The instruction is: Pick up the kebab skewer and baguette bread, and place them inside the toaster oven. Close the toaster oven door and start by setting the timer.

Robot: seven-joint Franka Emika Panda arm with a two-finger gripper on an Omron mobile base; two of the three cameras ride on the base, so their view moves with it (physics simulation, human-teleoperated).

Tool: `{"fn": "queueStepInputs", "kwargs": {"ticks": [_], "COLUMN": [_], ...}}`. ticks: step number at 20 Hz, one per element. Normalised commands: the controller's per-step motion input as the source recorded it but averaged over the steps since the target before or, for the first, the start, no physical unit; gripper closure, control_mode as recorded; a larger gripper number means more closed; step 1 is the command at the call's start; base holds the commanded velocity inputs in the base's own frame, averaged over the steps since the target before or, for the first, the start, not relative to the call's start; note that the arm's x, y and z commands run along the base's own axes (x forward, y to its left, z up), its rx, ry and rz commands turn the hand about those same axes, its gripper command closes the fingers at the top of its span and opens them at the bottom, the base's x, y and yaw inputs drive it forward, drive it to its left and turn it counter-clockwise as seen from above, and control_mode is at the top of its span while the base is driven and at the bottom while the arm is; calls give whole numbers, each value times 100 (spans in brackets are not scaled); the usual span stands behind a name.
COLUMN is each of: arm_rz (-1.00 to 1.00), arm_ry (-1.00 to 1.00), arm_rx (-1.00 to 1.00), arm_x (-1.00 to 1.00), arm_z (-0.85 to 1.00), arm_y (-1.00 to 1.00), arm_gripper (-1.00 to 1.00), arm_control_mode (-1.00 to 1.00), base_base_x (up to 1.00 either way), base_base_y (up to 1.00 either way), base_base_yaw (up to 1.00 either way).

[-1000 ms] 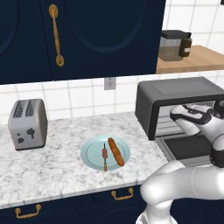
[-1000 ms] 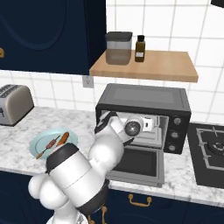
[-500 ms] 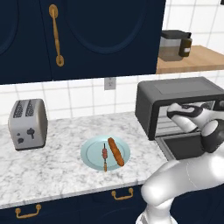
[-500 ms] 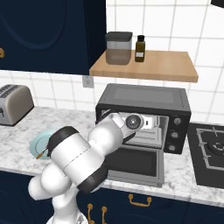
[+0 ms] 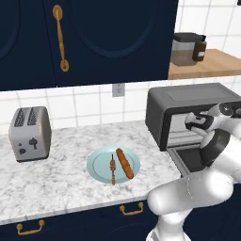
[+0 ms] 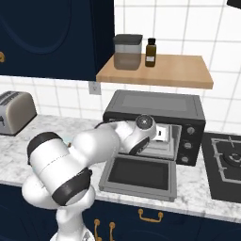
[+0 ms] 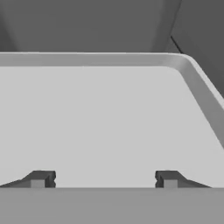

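The kebab skewer (image 5: 112,167) and baguette bread (image 5: 124,163) lie side by side on a pale blue plate (image 5: 98,167) on the bench (image 5: 56,179). To their right, the toaster oven door (image 6: 139,176) is dropped flat. The tool (image 7: 104,178), fingers spread wide and holding nothing, reaches into the toaster oven (image 6: 155,106), above a light tray (image 7: 109,122) with a raised rim.

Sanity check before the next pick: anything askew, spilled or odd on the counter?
Nothing stands out. The kebab skewer and baguette bread lie side by side on the plate. The toaster oven door is dropped open, and the open gripper sits at the oven mouth.
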Motion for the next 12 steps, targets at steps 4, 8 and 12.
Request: {"fn": "queueStepInputs", "kwargs": {"ticks": [4, 8, 12], "arm_rz": [0, 0, 0], "arm_ry": [32, 29, 17], "arm_rx": [0, 0, 1], "arm_x": [-98, -98, -84], "arm_z": [-78, -79, -68], "arm_y": [-30, -29, -27], "arm_gripper": [-100, -100, -100], "arm_control_mode": [-100, -100, -100], "base_base_x": [0, 0, 0], "base_base_y": [0, 0, 0], "base_base_yaw": [0, 0, 0]}}
